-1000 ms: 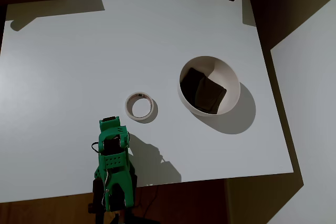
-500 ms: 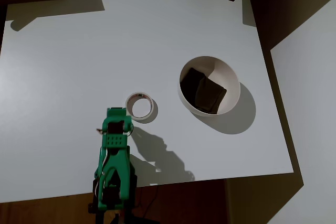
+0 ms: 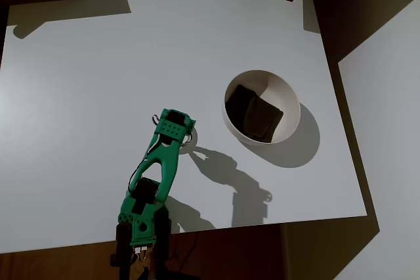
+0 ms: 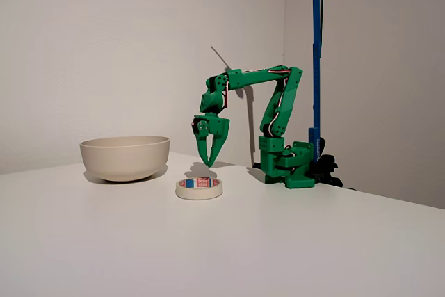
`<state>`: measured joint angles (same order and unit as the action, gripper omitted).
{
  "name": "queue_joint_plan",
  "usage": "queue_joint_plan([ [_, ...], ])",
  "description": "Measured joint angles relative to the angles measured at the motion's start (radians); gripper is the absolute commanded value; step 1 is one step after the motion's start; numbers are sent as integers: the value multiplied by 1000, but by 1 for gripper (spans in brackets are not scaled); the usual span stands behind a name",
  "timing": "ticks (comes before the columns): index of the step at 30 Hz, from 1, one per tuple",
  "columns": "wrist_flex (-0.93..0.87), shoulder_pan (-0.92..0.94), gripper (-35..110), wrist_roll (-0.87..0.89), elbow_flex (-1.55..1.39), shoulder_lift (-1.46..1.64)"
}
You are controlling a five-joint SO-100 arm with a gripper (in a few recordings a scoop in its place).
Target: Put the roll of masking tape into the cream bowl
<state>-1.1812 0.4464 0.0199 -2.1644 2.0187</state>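
Overhead view: over the last second the green arm has swung out from the near table edge and stretched forward, so its wrist now covers most of the tape roll [image 3: 188,141], of which only a thin pale arc peeks out at the right side. A second ago the arm was folded up short of the roll, with the whole ring in plain sight. The roll itself has not shifted and the bowl [image 3: 286,96] sits where it was, well to the right of the roll in this view, with 2 dark square pieces [image 3: 254,113] inside. I judge this as the reach stage ending: the arm is lined up over the roll, but the pick has not started.

In the fixed view the roll [image 4: 199,187] lies flat on the white table [image 4: 292,241], and the gripper [image 4: 210,158] hangs above and slightly behind it, clearly apart from it. The upper arm rises from the base, the forearm runs level toward the bowl [image 4: 125,156], and the wrist bends straight down. The 2 fingers taper together to a point, with little or no gap at the tips, and nothing is held. They would need to spread before dropping onto the ring.
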Motion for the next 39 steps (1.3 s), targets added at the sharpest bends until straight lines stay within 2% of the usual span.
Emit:
queue_joint_plan([
  [9,-97,3,-3,0,15,-5],
  [13,-121,-41,7,9,15,-5],
  [26,-117,-117,11,77,18,-86],
  [39,-112,-117,13,132,18,-146],
])
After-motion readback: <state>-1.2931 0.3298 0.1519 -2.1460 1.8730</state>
